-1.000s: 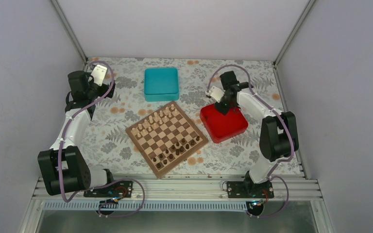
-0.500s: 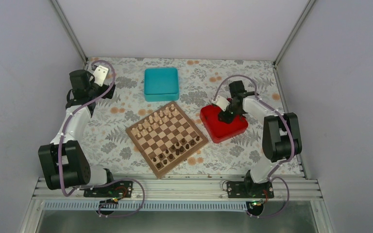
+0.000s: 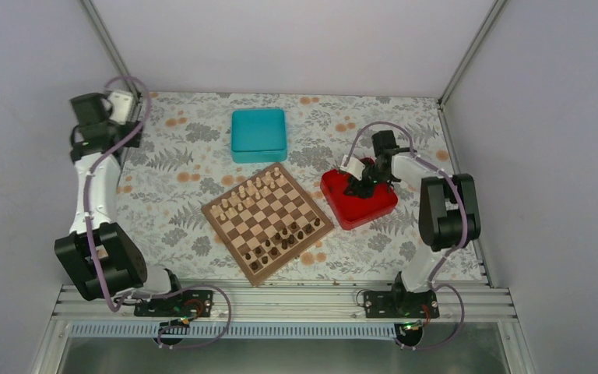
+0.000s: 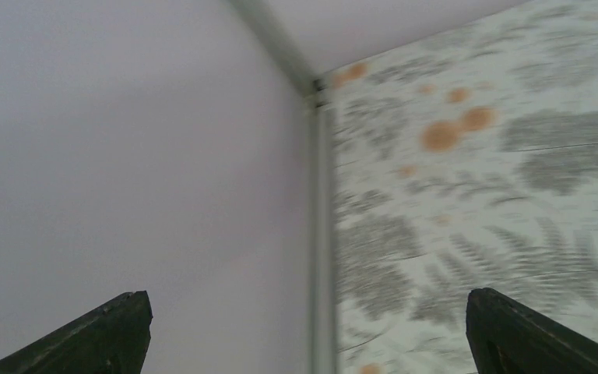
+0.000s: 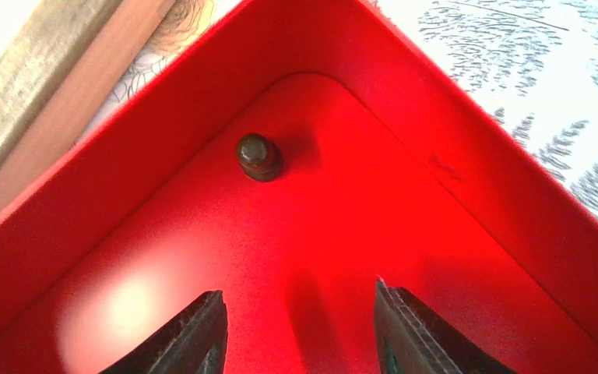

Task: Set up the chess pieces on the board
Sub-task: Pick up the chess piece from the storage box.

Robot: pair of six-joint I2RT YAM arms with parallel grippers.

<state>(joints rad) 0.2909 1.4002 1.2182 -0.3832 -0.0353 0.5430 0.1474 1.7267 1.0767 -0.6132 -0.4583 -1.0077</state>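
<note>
1 chess piece (image 5: 258,157) in tray (image 5: 467,152) (right of board (image 3: 267,216))

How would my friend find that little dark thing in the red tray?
Find the wooden chessboard in the middle; the red tray sits right of it. Near one inner corner sits a small, round-topped dark chess piece, all alone, not lined up like the pieces on the board.

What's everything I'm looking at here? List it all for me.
board: one, tan and brown checks, mid-table
pale pieces: many, beige, board's far side
dark pieces: several, near-black, board's near side
dark piece: one, near-black, in a tray corner
tray: one, red, right of board
box: one, teal, behind board
table: one, grey-and-orange floral top
left gripper: one, black, open, far-left corner
right gripper: one, black, open and empty, over tray
</note>
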